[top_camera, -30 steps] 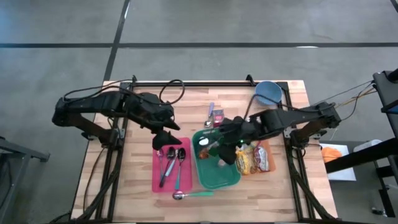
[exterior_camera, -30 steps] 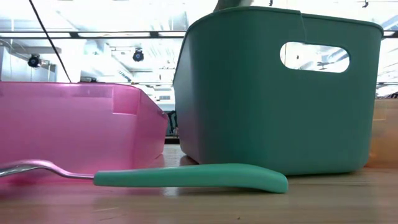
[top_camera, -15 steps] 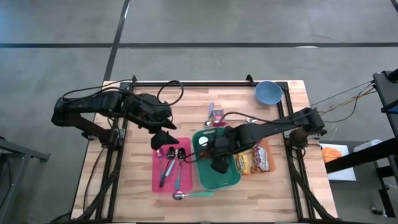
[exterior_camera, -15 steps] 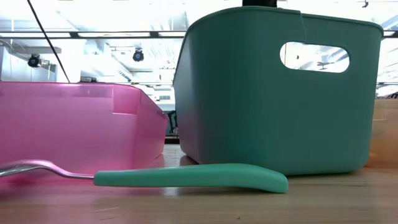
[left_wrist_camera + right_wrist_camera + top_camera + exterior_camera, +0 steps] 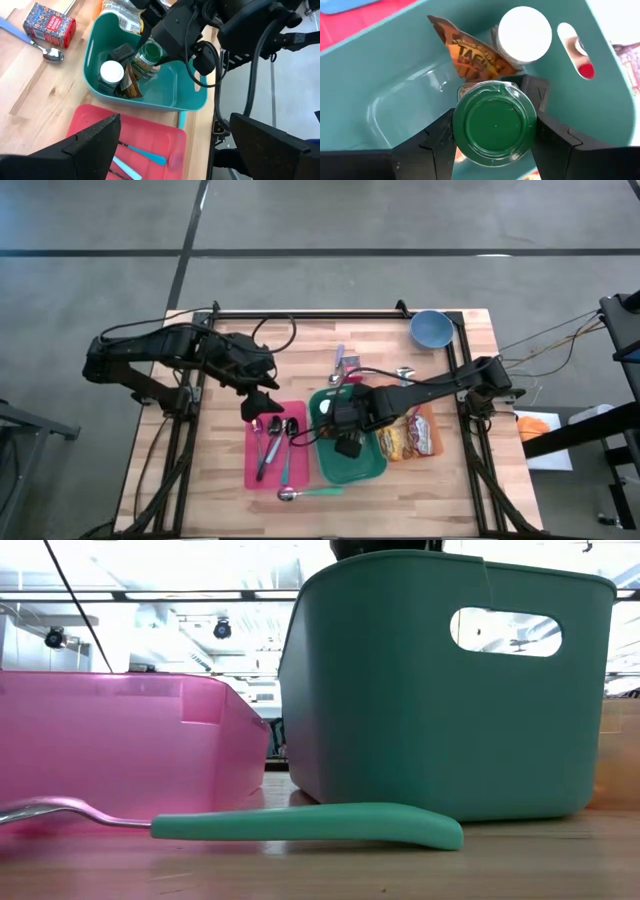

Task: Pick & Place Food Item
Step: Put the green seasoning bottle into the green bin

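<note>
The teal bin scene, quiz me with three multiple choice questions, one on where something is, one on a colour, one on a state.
1. Where is the right claw?
A. inside the teal bin
B. over the pink tray
C. beside the blue bowl

2. What colour is the lid of the jar it holds?
A. white
B. green
C. red

3. How is the left claw?
A. shut on a spoon
B. open, holding nothing
C. shut on the jar

Answers: 1 A, the bin's walls surround it in the right wrist view. 2 B, the lid between its fingers is green. 3 B, its fingers stand wide above the tray.
</note>
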Controlling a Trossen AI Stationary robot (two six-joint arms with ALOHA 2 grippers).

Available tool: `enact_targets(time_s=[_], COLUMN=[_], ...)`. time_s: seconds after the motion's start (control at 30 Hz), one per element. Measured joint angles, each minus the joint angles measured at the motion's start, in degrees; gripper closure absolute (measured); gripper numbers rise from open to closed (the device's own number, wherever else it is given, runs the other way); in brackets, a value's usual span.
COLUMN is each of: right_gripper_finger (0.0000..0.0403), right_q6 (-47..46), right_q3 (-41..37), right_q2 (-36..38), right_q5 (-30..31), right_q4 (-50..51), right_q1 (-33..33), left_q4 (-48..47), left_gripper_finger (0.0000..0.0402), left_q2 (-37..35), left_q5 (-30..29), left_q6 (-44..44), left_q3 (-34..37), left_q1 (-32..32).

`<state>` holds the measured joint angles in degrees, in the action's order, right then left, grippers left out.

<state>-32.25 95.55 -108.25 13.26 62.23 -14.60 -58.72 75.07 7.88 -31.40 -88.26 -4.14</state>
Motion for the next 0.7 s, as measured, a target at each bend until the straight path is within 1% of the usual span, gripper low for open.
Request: enact_targets(time_s=[0.13,0.37,0.7], right_gripper_finger=[0.0206,0.0206,0.0206], right_q6=[2.2,3.0,7.2], right_q3=[-1.1,-4.3,-4.6], right_q2=[-0.6,-1.2,-3.5], right_q5=[0.0,-0.2,-0.4], right_q4=[-2.2,-4.8,-7.6], right_q1=[0.0,0.0,0.0], left_q4=[-0.2,-0.3,-0.4], left_gripper_finger=[0.0029,0.0029,0.0029], left_q2=[0.0,0.0,0.0], left_q5=[0.0,-0.2,-0.4], left_q6=[0.0,0.0,0.0], left_q3=[0.6,0.6,0.6], left_q1=[0.0,0.0,0.0])
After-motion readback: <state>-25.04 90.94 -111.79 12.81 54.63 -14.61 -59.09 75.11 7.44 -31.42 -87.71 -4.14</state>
